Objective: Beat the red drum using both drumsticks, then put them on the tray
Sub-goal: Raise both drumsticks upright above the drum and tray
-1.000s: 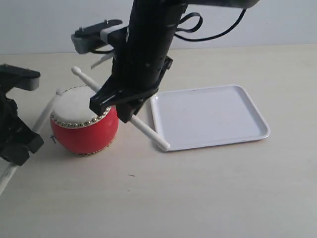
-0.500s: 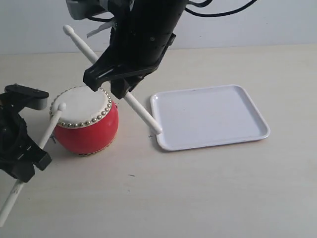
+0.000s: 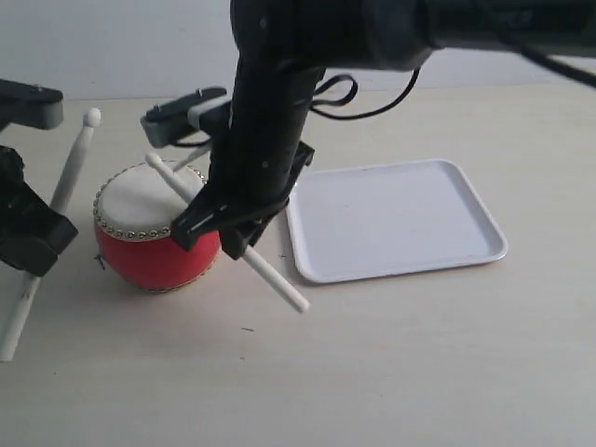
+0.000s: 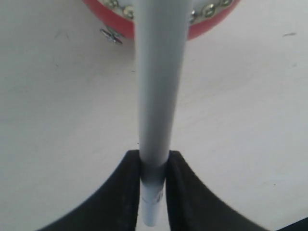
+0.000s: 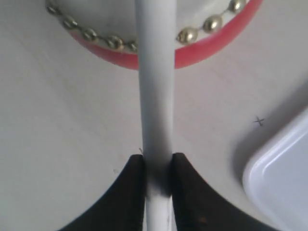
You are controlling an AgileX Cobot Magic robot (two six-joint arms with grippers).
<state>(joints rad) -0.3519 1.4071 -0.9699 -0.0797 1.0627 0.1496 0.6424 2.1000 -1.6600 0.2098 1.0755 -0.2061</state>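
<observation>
**Stage.** Judged to be the beating step. Neither stick is on the tray (image 3: 410, 219), which lies bare.

**Tools.** The left gripper (image 4: 154, 171) has its jaws clamped on the left stick (image 3: 71, 177) partway along, well ahead of the butt. The right gripper (image 5: 158, 168) has its jaws clamped on the right stick (image 3: 275, 277) partway along, and the butt projects behind them.

**Task items.** The drum (image 3: 154, 251) stands upright on the table (image 3: 372, 372) between the two grippers. The tray lies flat to the drum's right, near it but apart.

**Governing relation.** The drum lies ahead of both sticks, along their long axes. In each wrist view the shaft runs from the jaws straight toward the studded rim.
- The right stick slopes, with its tip over the far part of the drum's top and its butt pointing toward the tray's near left corner.
- The left stick stands steep, with its tip raised above the drum's left side and clear of it.
- Whether the right tip touches the top cannot be settled from this angle.

**Pose.** The right arm comes in from above with its wrist bent down beside the drum's right flank. The left arm sits low at the left edge of the exterior view and is partly cut off.

**Judgement.** The right arm is the nearer to the tray. The left arm would have to pass the drum to reach it.
</observation>
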